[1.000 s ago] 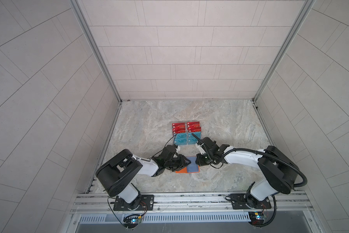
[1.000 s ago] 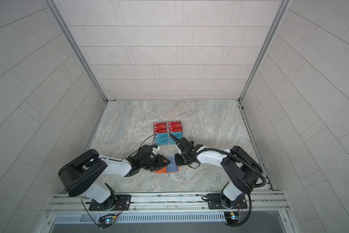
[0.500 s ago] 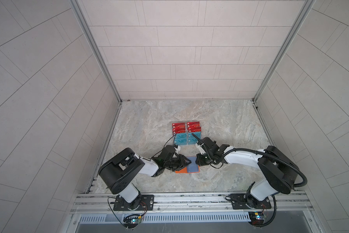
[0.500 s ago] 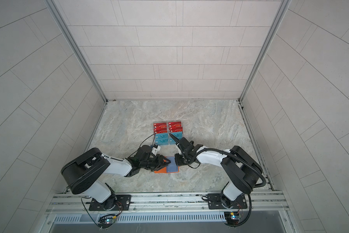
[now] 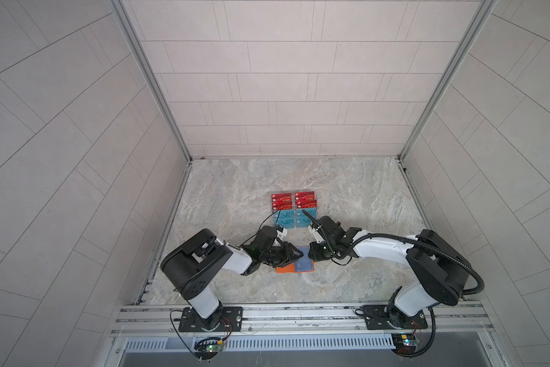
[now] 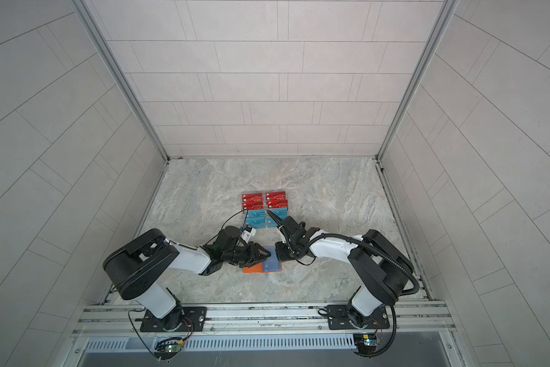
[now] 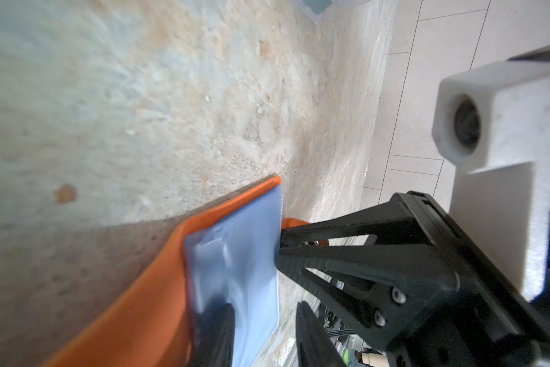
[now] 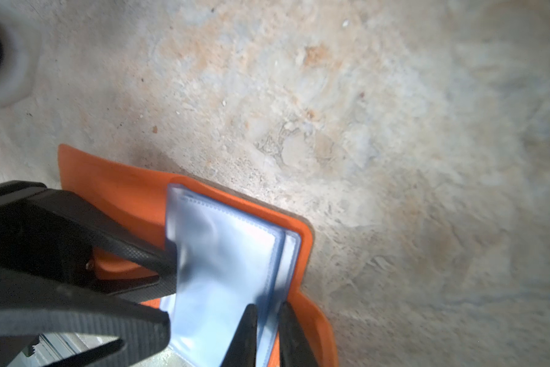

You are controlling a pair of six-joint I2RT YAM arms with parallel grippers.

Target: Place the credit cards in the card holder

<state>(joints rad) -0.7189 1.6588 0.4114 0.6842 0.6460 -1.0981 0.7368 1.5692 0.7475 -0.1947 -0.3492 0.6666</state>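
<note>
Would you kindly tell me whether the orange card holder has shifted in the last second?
No: in a top view the card holder lies just as far from the credit cards as before.

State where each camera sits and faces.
Top views: overhead by the bases, looking down on table, credit cards, card holder; left arm, right arm whole.
Left wrist: on left arm, low, facing across card holder; left gripper, right gripper show.
Right wrist: on right arm, angled down at card holder; both grippers show.
Shared by wrist views: clear sleeves, both grippers.

card holder [image 8: 124,187]: matt orange leather-look | sleeves [image 8: 222,270]: clear glossy plastic | table [image 8: 394,127]: mottled stone-look, matt
</note>
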